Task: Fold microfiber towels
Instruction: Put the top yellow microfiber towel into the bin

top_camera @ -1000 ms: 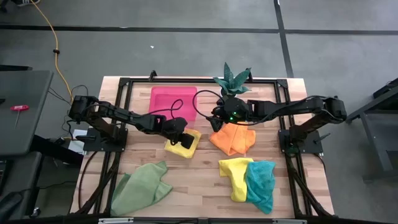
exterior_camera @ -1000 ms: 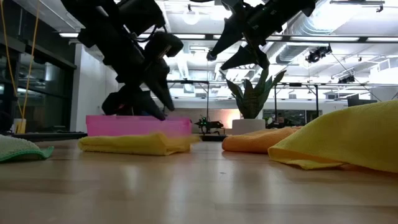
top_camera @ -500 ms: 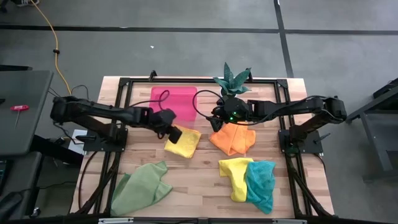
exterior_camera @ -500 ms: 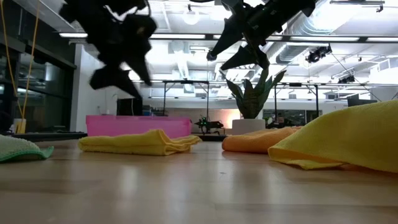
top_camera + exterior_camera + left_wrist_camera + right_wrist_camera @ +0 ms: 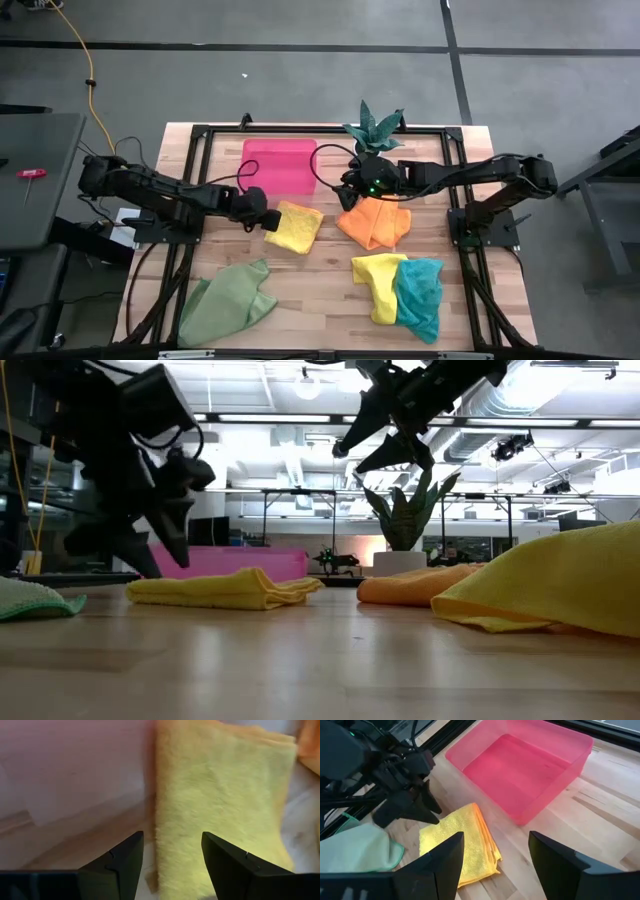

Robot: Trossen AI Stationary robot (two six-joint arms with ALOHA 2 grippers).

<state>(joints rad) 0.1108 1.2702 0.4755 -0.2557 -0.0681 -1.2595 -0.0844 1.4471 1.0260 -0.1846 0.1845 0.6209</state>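
A folded yellow towel (image 5: 294, 227) lies flat on the table in front of the pink tray (image 5: 280, 165). My left gripper (image 5: 262, 218) stands open just off its left edge, tilted down. In the left wrist view that edge of the yellow towel (image 5: 220, 805) runs between the fingers of my left gripper (image 5: 172, 865), with no touch showing. My right gripper (image 5: 350, 196) hangs open above the orange towel (image 5: 373, 223), well clear of it, as the low view of my right gripper (image 5: 385, 445) shows. A light green towel (image 5: 228, 300) lies crumpled near the front left. A second yellow towel (image 5: 378, 283) and a teal towel (image 5: 419, 296) lie near the front right.
A potted plant (image 5: 372, 125) stands at the far edge behind my right gripper. A black frame (image 5: 200, 135) runs around the tabletop. Bare wood (image 5: 310, 280) shows between the green towel and the yellow and teal pair.
My left gripper has come off the top of the folded yellow towel, risen, then drawn back toward the table's left edge and sunk again beside the towel. The towel has stayed in place, folded.
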